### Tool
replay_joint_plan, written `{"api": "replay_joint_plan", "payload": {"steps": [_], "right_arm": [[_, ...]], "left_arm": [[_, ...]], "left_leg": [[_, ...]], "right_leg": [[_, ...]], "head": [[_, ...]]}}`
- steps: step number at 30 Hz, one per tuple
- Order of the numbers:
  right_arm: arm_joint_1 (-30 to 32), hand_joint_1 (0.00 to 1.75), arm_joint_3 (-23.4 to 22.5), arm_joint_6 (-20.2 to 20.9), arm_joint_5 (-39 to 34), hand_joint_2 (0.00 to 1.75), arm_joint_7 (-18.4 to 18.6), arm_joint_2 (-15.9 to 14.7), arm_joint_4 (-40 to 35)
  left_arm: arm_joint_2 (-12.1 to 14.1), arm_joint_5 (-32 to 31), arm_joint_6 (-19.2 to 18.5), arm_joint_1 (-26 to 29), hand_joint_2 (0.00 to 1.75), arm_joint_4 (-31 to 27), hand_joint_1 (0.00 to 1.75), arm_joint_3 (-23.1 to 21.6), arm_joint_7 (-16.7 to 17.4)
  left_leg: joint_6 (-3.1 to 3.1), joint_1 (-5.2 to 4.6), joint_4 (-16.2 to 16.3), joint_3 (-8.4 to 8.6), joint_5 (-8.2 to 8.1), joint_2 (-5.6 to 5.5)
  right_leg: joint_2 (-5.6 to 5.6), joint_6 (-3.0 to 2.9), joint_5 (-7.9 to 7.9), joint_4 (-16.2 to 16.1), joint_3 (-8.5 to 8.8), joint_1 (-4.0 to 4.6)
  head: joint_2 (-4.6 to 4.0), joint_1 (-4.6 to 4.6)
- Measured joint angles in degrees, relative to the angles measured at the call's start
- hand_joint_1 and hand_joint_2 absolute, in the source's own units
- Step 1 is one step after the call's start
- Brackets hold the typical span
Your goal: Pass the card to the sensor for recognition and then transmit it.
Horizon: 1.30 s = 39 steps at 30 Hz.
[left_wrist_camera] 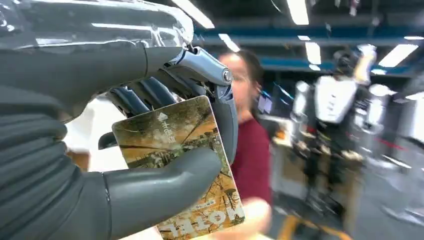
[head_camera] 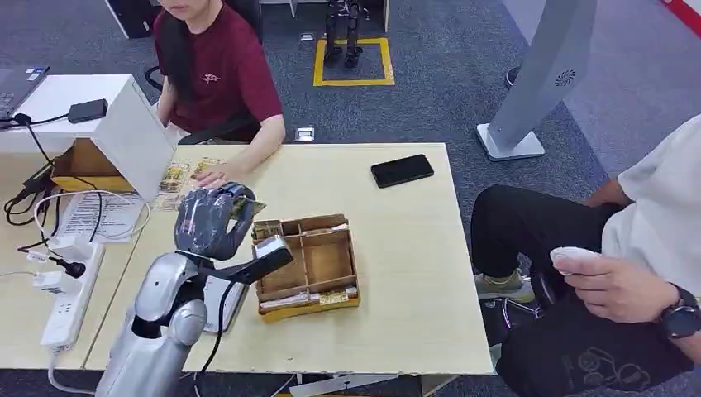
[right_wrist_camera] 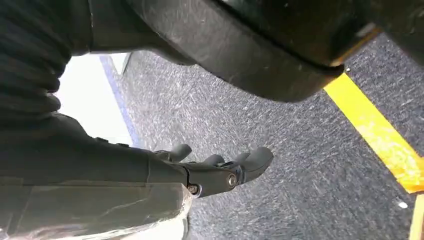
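My left hand is raised above the wooden table, just left of the card box. It pinches a yellow-brown picture card between thumb and fingers; the card's edge peeks out beside the hand in the head view. A person in a dark red shirt sits across the table with a hand resting near several cards laid flat. My right hand hangs over grey carpet, fingers loosely apart and holding nothing.
A wooden compartment box with cards stands mid-table. A black phone lies far right. A white box-shaped unit stands left, with cables and a power strip beside it. Another person sits at the right.
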Motion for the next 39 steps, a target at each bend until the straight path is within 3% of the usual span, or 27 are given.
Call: {"api": "replay_joint_plan", "payload": {"steps": [4,9,16,28,29,30,39], "right_arm": [[-0.34,0.00,1.09,0.48,0.00,1.75,-0.02,0.00,-0.02],[-1.02,0.00,2.80,1.57,0.00,1.75,0.26,0.00,-0.04],[-1.63,0.00,4.24,2.05,0.00,1.75,0.57,0.00,-0.11],[-1.65,0.00,5.40,1.86,0.00,1.75,0.63,-0.02,-0.11],[-1.65,0.00,5.40,1.86,0.00,1.75,0.59,-0.04,-0.11],[-1.65,0.00,5.40,1.86,0.00,1.75,0.57,-0.07,-0.11],[-1.62,0.00,5.88,1.73,0.00,1.75,0.68,-0.15,-0.11]], "left_arm": [[-0.33,-1.77,-0.29,-3.67,1.75,3.54,1.75,1.42,1.66],[-1.31,-4.35,-0.66,-9.67,1.75,11.89,1.75,5.00,5.42],[-2.58,-5.42,0.52,-14.50,1.75,21.99,1.75,11.08,5.24],[-4.02,-5.77,0.31,-14.64,1.75,25.52,1.75,14.42,4.17],[-4.09,-5.77,0.31,-14.65,1.75,25.72,1.24,14.53,4.13],[-4.13,-5.77,0.31,-14.66,1.75,25.90,0.00,14.58,4.08],[-4.15,-7.16,2.07,-14.79,1.75,26.20,0.00,16.24,3.99]], "left_leg": [[-0.01,0.00,0.00,0.00,0.02,0.01],[-0.01,0.01,0.01,0.01,0.04,0.06],[-0.01,0.02,0.01,0.01,0.05,0.07],[-0.01,0.01,0.01,-0.03,0.04,0.07],[-0.01,0.01,0.01,-0.04,0.04,0.07],[-0.01,0.01,0.01,-0.03,0.04,0.07],[-0.01,0.02,0.01,-0.05,0.04,0.06]], "right_leg": [[0.01,-0.01,0.03,0.00,0.00,0.00],[0.05,-0.07,0.09,0.00,-0.02,0.00],[0.07,-0.07,0.09,0.01,-0.02,0.00],[0.06,-0.07,0.08,0.01,-0.06,0.00],[0.06,-0.07,0.08,0.01,-0.06,-0.01],[0.06,-0.07,0.08,0.01,-0.06,-0.01],[0.06,-0.07,0.08,0.01,-0.06,0.00]], "head": [[0.00,0.02],[0.00,0.00],[0.00,0.02],[0.00,0.02],[0.00,0.02],[0.00,0.02],[0.00,0.02]]}}
